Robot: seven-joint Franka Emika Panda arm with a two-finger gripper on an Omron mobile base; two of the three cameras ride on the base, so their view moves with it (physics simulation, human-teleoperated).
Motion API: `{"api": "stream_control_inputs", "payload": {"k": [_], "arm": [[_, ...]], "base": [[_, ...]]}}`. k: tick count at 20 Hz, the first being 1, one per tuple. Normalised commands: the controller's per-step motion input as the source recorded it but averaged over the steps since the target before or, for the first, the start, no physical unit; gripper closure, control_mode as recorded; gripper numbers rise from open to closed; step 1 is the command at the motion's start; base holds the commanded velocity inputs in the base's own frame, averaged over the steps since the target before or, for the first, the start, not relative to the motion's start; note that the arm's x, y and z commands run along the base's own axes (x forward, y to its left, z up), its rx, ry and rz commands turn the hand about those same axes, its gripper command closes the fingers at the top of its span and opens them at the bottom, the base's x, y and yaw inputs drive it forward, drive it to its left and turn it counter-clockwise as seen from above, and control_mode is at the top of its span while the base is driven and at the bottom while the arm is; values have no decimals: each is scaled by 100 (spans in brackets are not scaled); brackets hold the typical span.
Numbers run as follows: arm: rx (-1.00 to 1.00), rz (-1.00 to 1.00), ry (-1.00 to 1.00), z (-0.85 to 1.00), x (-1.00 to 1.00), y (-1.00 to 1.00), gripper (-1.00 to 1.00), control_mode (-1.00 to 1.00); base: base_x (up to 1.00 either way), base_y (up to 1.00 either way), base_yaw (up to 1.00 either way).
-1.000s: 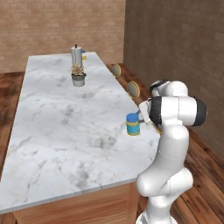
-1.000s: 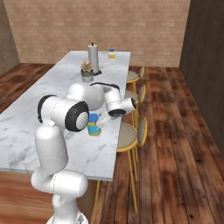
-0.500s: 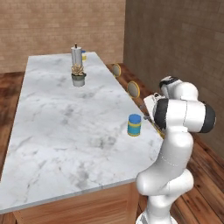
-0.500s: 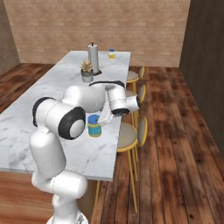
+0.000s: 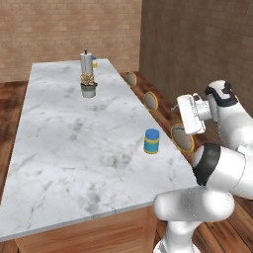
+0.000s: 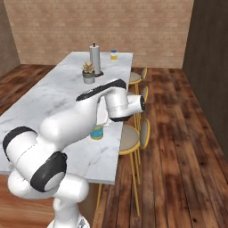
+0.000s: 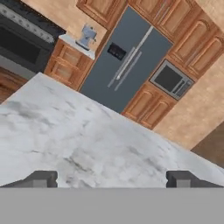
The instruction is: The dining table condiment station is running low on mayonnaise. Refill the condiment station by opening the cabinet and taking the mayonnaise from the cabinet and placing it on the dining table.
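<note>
Condiment station [image 5: 88, 79]: we are seeing it clustered at the counter's [image 5: 64, 143] far end.
Mayonnaise [image 5: 151, 142]: we are seeing it standing upright near the right edge, free of any grip.
Tool [image 7: 112, 178]: we are holding it released, empty above the marble.

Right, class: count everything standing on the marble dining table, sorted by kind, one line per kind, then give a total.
Blue-lidded mayonnaise jar: 1
Tall grey paper towel holder: 1
Potted plant: 1
Small jar behind the paper towel holder: 1
Total: 4, all on the dining table
</note>
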Motion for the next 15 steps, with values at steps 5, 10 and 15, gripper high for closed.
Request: {"api": "stream_control_inputs", "payload": {"k": [5,10,15], "arm": [[0,3,-37,100,-100,0,-100,-100],[-1,0,-31,100,-100,0,-100,-100],[-3,0,-25,100,-100,0,-100,-100]], "base": [[0,0,0],[0,0,0],[0,0,0]]}}
